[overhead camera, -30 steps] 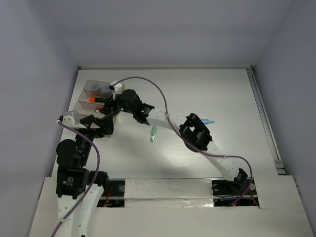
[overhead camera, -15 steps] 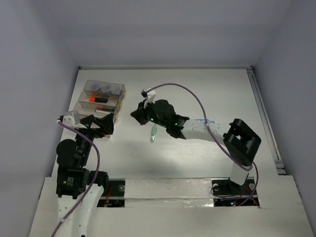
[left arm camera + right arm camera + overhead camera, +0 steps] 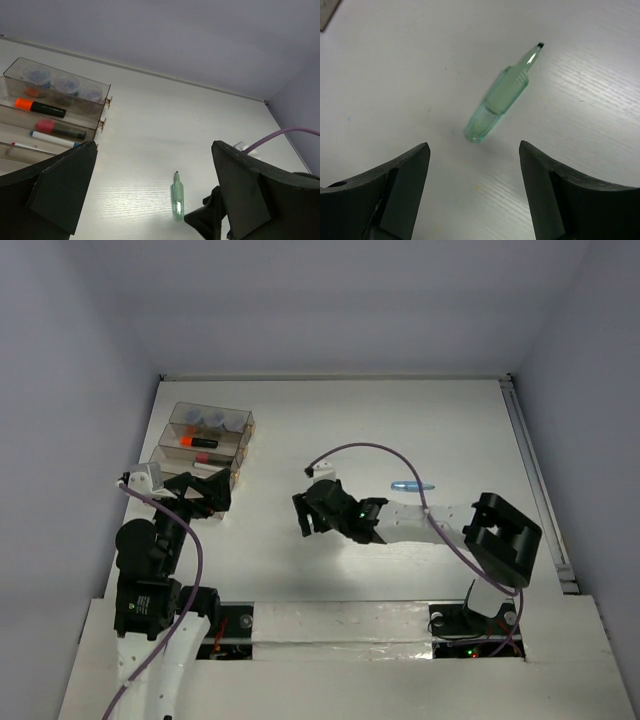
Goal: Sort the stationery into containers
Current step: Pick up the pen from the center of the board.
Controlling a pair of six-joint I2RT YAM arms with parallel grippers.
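right gripper (image 3: 472, 146) jaws spread, empty, pale green marker (image 3: 502, 102) lying mid-frame just ahead, not touched, left gripper (image 3: 154, 146) wide open, empty

White arm links (image 3: 405, 520), black joints (image 3: 500, 540), purple cables (image 3: 360, 446), matte black wedge-shaped pincer fingers (image 3: 400, 185)

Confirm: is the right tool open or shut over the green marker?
Open. The right tool has its jaws spread wide, and the green marker lies flat on the table just ahead of them, untouched.
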